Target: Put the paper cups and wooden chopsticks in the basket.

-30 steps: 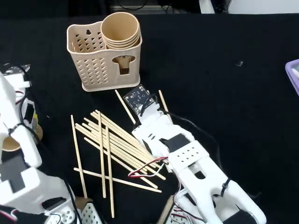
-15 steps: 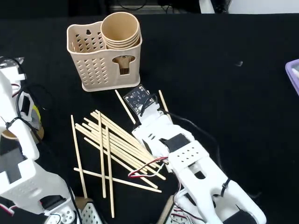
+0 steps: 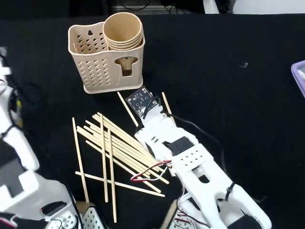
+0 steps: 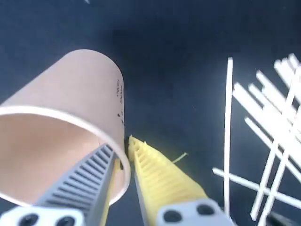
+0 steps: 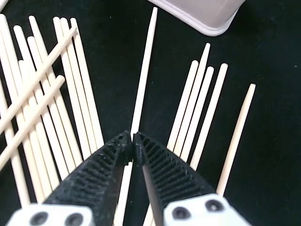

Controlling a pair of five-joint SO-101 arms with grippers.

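Paper cup (image 4: 61,117) wall pinched by left pincer (image 4: 121,145) (one finger inside); right pincer (image 5: 132,142) pressed together over chopstick (image 5: 143,70)

Paper cup (image 4: 70,89) partly beyond frame edge

High view: fixed overhead, far, looking down on table (image 3: 228,95). Left wrist view: close, along left gripper (image 4: 126,141); right likewise, right gripper (image 5: 132,137). Shared: chopsticks (image 3: 119,145).

The left gripper (image 4: 121,145) pinches the wall of a paper cup (image 4: 61,108) at its rim, with the grey finger (image 4: 89,172) inside the cup and the yellow finger (image 4: 160,176) outside. Several wooden chopsticks (image 4: 277,113) lie crossed on the black table (image 4: 178,56) near it.
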